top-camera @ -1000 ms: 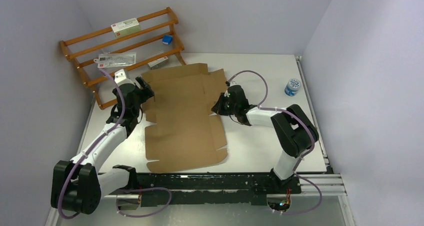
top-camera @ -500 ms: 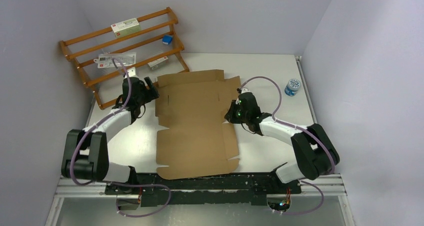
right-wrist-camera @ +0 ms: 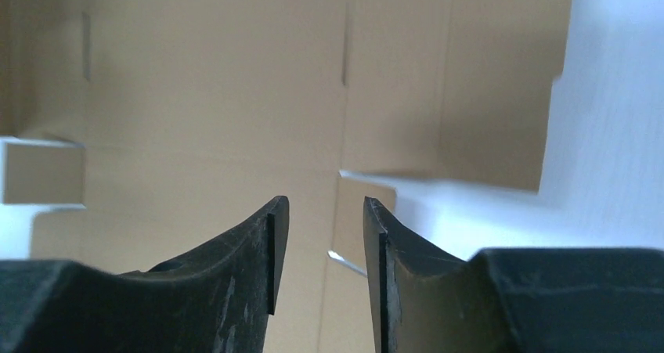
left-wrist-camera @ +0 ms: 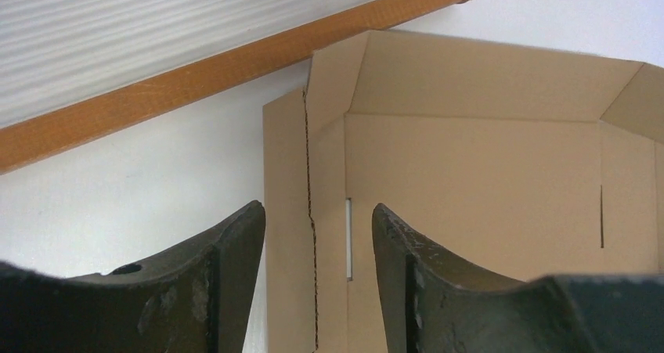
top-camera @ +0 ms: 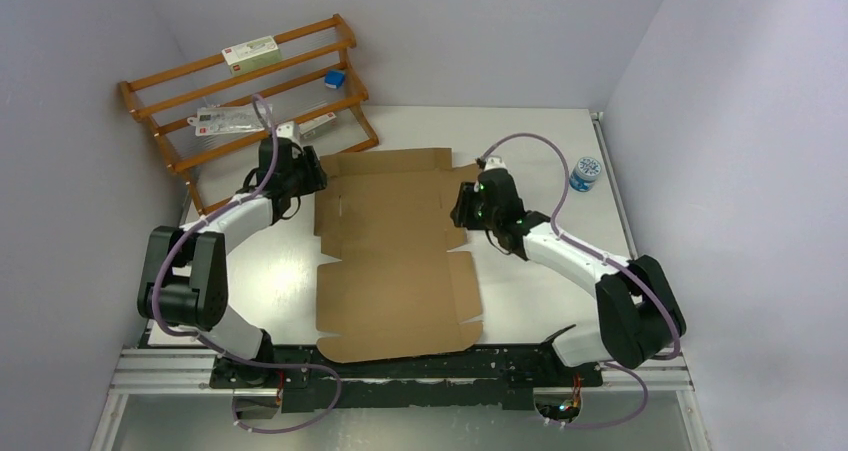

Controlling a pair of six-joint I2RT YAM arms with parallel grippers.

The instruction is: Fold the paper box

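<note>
The paper box [top-camera: 395,256] is a flat brown cardboard sheet with flaps and slits, lying in the middle of the white table. My left gripper [top-camera: 316,178] hovers at its far left corner. In the left wrist view, that gripper [left-wrist-camera: 317,220] is open and the sheet's left edge strip [left-wrist-camera: 290,212] shows in the gap between the fingers. My right gripper [top-camera: 461,209] sits at the sheet's right edge by a side notch. In the right wrist view, it [right-wrist-camera: 325,208] is open over the cardboard [right-wrist-camera: 196,95] and grips nothing.
A wooden rack [top-camera: 240,101] with small packets stands at the back left, its rail [left-wrist-camera: 235,55] close to the left gripper. A small blue-and-white jar [top-camera: 585,173] sits at the right. A metal rail [top-camera: 400,366] runs along the near edge.
The sheet has slid right and turned square to the table. The right gripper has opened and let go of the edge. The left gripper moved right and down, its jaws narrowing.
</note>
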